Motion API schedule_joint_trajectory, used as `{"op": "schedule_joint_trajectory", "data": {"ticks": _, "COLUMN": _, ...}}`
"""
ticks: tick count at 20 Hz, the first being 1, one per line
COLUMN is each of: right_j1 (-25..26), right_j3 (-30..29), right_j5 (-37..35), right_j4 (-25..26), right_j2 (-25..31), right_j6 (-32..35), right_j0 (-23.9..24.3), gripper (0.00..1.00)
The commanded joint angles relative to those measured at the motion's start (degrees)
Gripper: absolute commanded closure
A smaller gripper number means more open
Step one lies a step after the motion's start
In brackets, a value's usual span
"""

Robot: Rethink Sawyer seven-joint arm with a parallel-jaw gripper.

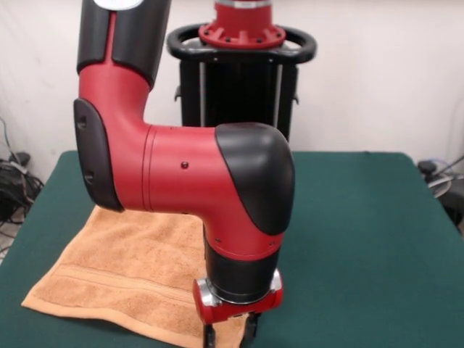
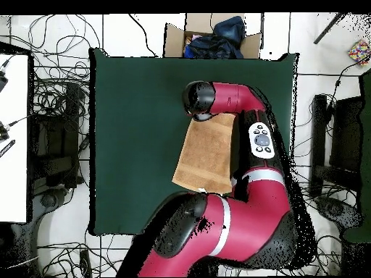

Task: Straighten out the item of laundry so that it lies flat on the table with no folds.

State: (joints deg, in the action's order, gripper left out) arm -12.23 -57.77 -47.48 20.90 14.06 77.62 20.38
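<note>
The item of laundry [image 1: 130, 268] is an orange-tan towel lying on the left half of the green table [image 1: 362, 217], with a woven band along its near edge. My gripper [image 1: 230, 335] stands at the towel's near right corner, at the bottom of the front view; its two fingers are apart and their tips are cut off by the picture's edge. From overhead the towel [image 2: 206, 152] lies as a narrow oblong on the table [image 2: 138, 130]. The arm's wrist covers its far end and the gripper. The arm hides part of the towel in both views.
The arm's red elbow [image 1: 181, 174] hangs low over the middle of the table. A cardboard box [image 2: 210, 36] holding dark cloth stands beyond the table's far edge. Cables lie on the floor around the table, and a white surface [image 2: 14, 137] stands at the left.
</note>
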Motion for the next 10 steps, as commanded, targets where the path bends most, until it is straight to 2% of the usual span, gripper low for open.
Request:
{"op": "schedule_joint_trajectory", "data": {"ticks": 1, "right_j1": -1.6, "right_j3": -7.5, "right_j5": -6.6, "right_j4": 0.5, "right_j2": 4.3, "right_j6": -10.6, "right_j0": 2.9, "gripper": 0.00}}
{"op": "schedule_joint_trajectory", "data": {"ticks": 10, "right_j1": -2.3, "right_j3": -8.8, "right_j5": -8.5, "right_j4": 1.4, "right_j2": 5.7, "right_j6": -14.0, "right_j0": 5.7, "gripper": 0.00}}
